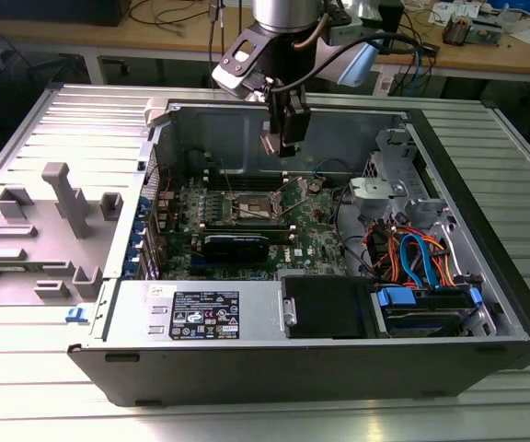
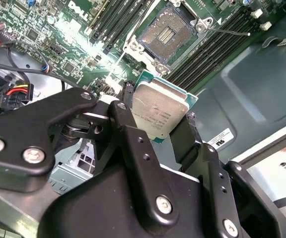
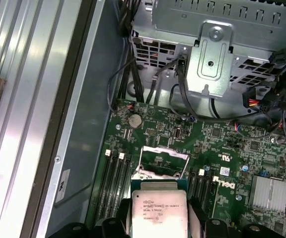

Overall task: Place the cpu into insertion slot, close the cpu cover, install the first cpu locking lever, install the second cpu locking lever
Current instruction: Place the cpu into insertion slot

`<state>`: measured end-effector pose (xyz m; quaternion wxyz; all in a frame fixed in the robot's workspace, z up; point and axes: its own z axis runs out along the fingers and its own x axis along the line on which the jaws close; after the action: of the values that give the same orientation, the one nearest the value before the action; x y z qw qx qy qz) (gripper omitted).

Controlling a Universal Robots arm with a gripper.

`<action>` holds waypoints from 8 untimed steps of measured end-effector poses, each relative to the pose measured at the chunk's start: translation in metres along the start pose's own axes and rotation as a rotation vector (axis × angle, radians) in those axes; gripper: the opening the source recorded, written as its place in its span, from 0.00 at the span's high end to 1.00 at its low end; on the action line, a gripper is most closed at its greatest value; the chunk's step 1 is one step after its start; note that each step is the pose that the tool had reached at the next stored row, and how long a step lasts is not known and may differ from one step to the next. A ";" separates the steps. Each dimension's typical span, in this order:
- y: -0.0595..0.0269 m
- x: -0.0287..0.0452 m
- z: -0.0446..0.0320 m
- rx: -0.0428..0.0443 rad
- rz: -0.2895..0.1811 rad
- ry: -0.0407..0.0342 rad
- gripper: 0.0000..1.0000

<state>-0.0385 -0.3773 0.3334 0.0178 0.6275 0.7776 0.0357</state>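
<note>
Claw (image 2: pixel 158 121) grips cpu (image 2: pixel 161 110) by edges, apart from uncovered insertion slot (image 2: pixel 169 34).

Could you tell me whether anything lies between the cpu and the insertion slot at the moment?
Nothing visible does. The gripper holds the cpu above the board. In the second wrist view the slot lies open, its contact field uncovered, with free space between it and the cpu.

Silver cpu (image 2: pixel 159 113) with green edge, black pincer (image 2: pixel 158 120), green circuit board (image 2: pixel 58 37).
</note>
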 end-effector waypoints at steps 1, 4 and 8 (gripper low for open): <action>0.0000 0.0000 0.0001 0.0000 0.000 0.0001 0.46; 0.0000 0.0000 0.0001 -0.0002 0.004 -0.0002 0.46; 0.0000 0.0000 0.0001 -0.0002 0.005 -0.0002 0.46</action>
<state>-0.0385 -0.3773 0.3333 0.0179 0.6293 0.7761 0.0357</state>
